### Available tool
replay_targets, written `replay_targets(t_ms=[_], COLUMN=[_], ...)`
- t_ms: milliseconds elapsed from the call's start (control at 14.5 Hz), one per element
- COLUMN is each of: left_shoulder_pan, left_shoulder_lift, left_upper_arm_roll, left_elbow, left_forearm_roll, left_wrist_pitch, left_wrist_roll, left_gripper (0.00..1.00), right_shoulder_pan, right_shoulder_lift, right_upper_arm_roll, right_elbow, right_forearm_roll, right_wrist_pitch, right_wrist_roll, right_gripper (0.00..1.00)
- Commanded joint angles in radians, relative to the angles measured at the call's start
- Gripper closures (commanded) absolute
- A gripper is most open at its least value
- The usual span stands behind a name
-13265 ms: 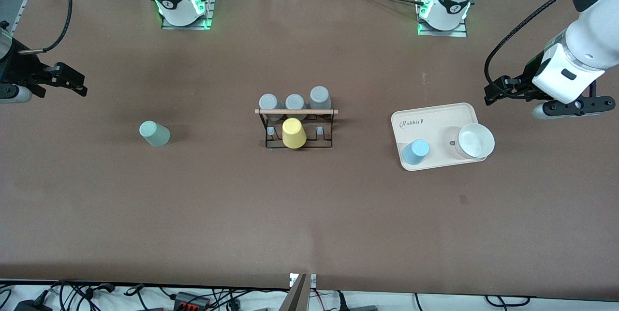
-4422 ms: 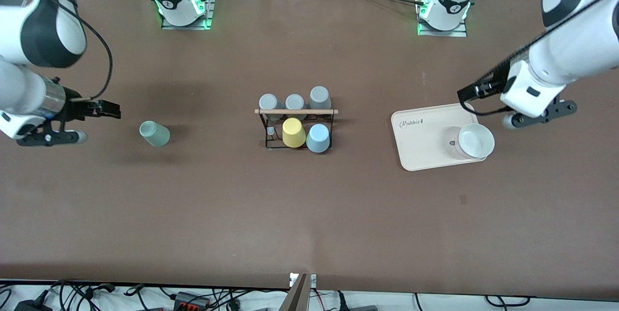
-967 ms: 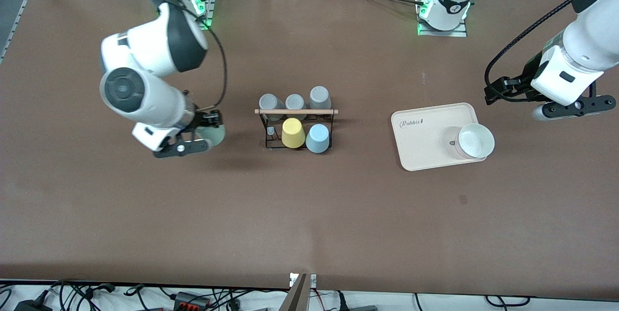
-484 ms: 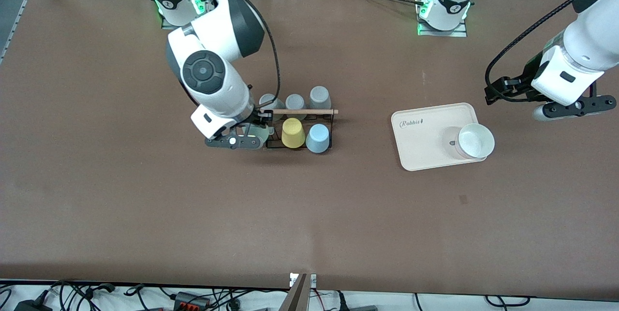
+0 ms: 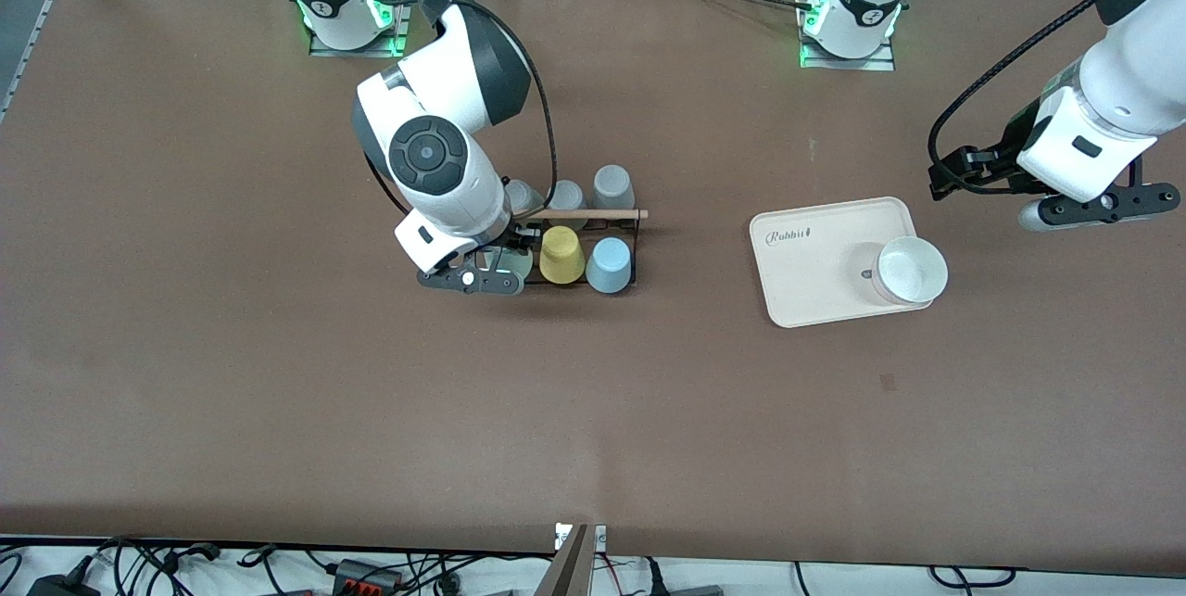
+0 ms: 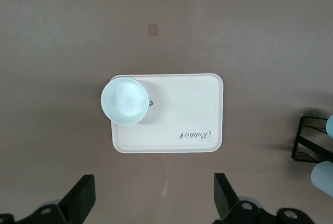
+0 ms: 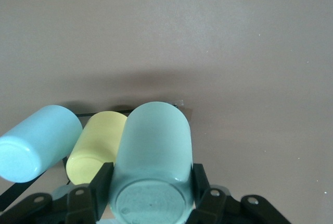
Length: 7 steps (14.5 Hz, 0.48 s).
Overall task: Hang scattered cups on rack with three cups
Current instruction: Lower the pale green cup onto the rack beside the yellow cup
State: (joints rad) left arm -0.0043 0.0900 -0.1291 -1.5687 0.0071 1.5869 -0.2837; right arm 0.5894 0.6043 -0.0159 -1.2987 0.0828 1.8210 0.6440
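Worktop (image 5: 278,411): brown. Tray (image 5: 815,253): cream, beneath the waiting left hand (image 6: 151,203), fingers spread, holding nothing. Rack (image 5: 574,248): black wire; yellow cup (image 5: 561,255) and light blue cup (image 5: 610,264) hung just beside right hand (image 7: 151,195). Sage green cup (image 7: 153,156): pinched in right hand, over rack's end.

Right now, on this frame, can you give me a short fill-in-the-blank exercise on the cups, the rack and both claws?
1. The right claw is shut on the ____ cup.
2. On the rack, the yellow cup sits beside the ____ cup.
3. The left claw hangs open over the table beside the ____.
4. The white bowl rests on the ____.

Missing words: sage green; light blue; tray; tray
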Motion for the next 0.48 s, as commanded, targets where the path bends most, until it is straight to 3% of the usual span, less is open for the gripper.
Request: replay_targets(t_ms=[0, 415], left_shoulder_pan=[0.006, 0.006], left_shoulder_lift=[-0.007, -0.007], left_upper_arm_roll=[-0.006, -0.006], left_elbow=[0.009, 0.009], left_forearm_roll=[0.019, 0.019], left_wrist_pitch=[-0.018, -0.018], left_wrist_roll=[0.024, 0.024], left_gripper=[0.0, 0.0], right_shoulder_pan=[0.009, 0.009], right_shoulder_lift=[0.028, 0.064], right_upper_arm_roll=[-0.009, -0.009], right_elbow=[0.035, 0.035], right_forearm_roll=[0.049, 0.06], right_wrist_pitch=[-0.008, -0.015], right_wrist_roll=[0.016, 0.013], right_gripper=[0.73, 0.73])
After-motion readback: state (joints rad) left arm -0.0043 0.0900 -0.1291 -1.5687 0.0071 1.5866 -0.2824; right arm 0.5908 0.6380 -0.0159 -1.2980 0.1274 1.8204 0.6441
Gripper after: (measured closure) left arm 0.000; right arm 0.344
